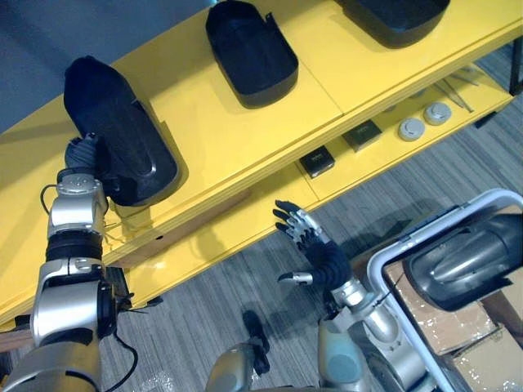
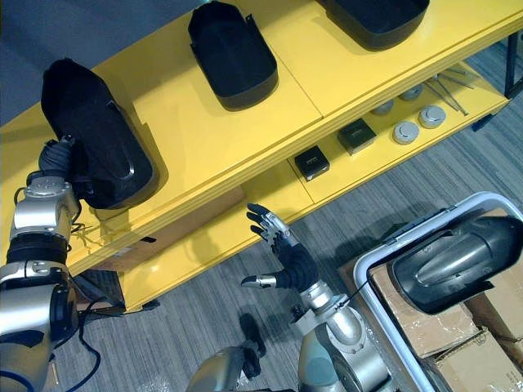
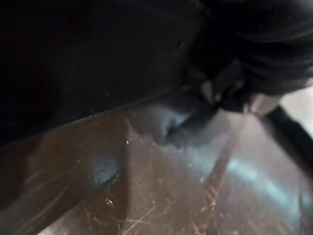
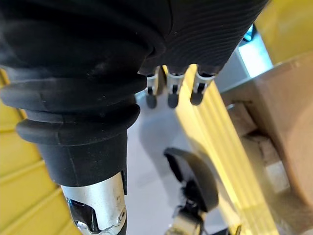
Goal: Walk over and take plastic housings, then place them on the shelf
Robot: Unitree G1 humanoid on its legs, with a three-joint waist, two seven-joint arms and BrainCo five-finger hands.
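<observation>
Up on the shelf [image 1: 229,139], left hand [image 1: 82,153] touched the edge-side housing [image 1: 122,122], grip hidden; a nudge could've dropped it. Right hand [image 1: 319,253] hung spread.

The yellow shelf [image 1: 221,122] has three black housings on top. The near housing [image 1: 122,131] touches the left hand [image 1: 82,153]. The middle housing [image 1: 249,49] and far housing [image 1: 392,16] sit well past it. Lower down, just beyond the right hand [image 1: 315,249], lie black boxes [image 1: 316,161] and round discs [image 1: 411,128].
</observation>
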